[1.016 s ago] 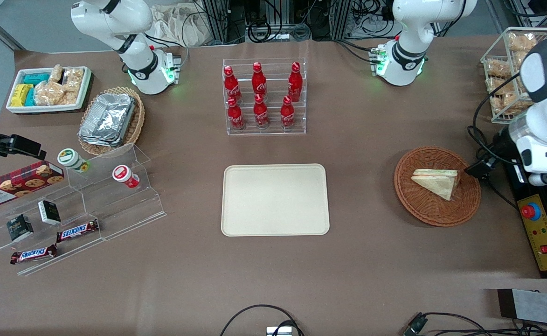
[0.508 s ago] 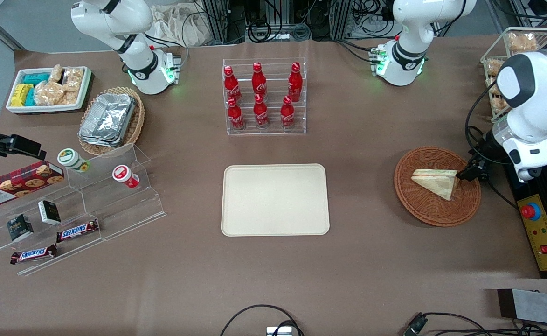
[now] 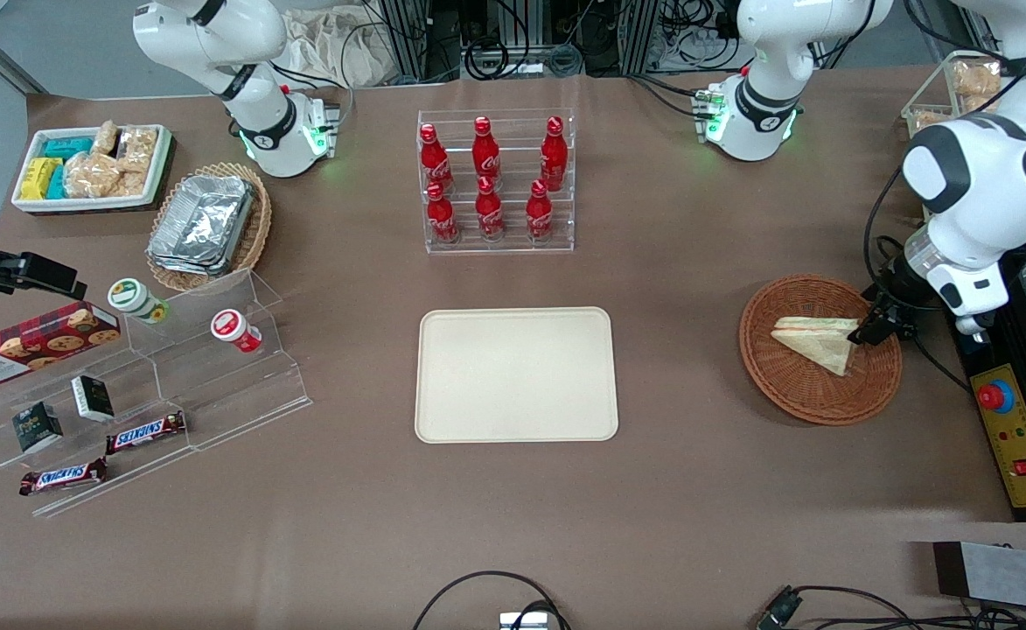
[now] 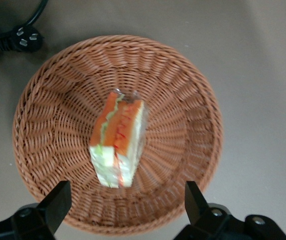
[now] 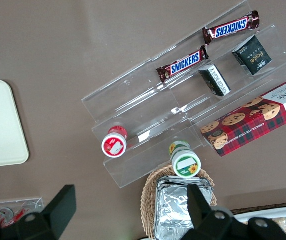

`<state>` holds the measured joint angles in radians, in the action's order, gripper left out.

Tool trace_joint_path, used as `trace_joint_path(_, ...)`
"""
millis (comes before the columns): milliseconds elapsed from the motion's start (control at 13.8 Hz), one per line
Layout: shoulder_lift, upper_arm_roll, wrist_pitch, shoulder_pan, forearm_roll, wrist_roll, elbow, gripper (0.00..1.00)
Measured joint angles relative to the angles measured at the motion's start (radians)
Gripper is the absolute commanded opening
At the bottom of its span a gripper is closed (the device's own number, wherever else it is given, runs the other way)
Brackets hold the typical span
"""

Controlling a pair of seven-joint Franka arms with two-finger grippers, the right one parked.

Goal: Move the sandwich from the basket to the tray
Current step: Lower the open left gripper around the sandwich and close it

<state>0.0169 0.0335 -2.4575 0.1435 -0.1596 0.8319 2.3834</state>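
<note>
Above basket (image 4: 193,120) and sandwich (image 4: 117,145): open pincer (image 4: 125,210); unobstructed

**Item count, table contents**

Counted: one sandwich (image 3: 816,341), one round basket (image 3: 819,398), one tray (image 3: 515,374). One gripper (image 3: 878,330) is seen over the basket rim, fingers spread. Six red bottles (image 3: 488,179) are racked. Two Snickers bars (image 3: 145,432), two lidded cups (image 3: 235,330), two small dark boxes (image 3: 37,426), one cookie box (image 3: 31,344).
</note>
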Motion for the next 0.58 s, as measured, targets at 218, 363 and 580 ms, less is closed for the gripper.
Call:
trace_joint_path(218,-0.053,0.000,-0.055,0.009,-0.001,0.000,0.017,1.00)
trace_joint_path(363,-0.077,0.000,-0.078,0.009,-0.001,0.000,0.017,1.00)
trace_joint_path(580,-0.103,0.000,-0.108,0.009,-0.001,0.000,0.018,1.00)
